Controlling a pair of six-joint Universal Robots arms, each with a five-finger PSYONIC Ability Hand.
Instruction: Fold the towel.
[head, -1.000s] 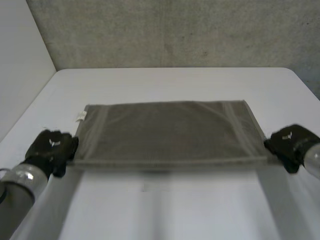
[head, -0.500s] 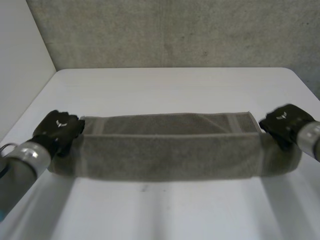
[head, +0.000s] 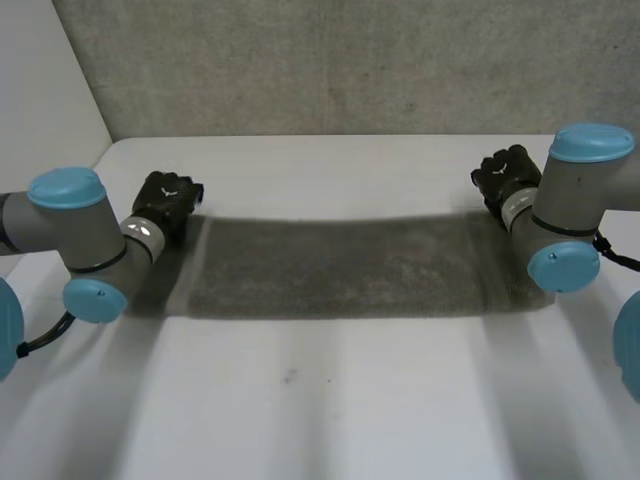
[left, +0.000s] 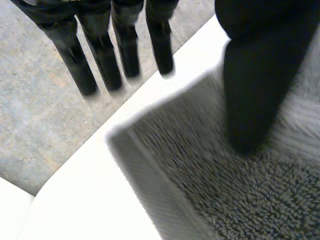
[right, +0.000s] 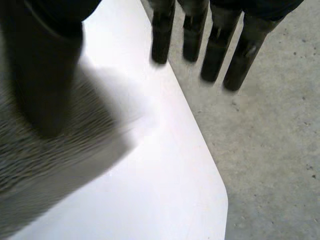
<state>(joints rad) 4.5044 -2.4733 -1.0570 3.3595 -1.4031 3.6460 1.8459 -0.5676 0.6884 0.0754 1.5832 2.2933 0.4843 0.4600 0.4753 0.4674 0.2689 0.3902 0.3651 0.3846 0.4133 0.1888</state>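
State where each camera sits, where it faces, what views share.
Head view: behind the arms, looking down at the table; both arms, left hand and right hand at the towel's ends.
Left wrist view: on that wrist, looking along the palm; straight fingers, thumb over a towel corner.
Right wrist view: likewise; straight fingers over the table edge.
Shared: all show towel and table.

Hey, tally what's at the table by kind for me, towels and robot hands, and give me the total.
towel: 1
robot hands: 2, the left hand and the right hand
total: 3
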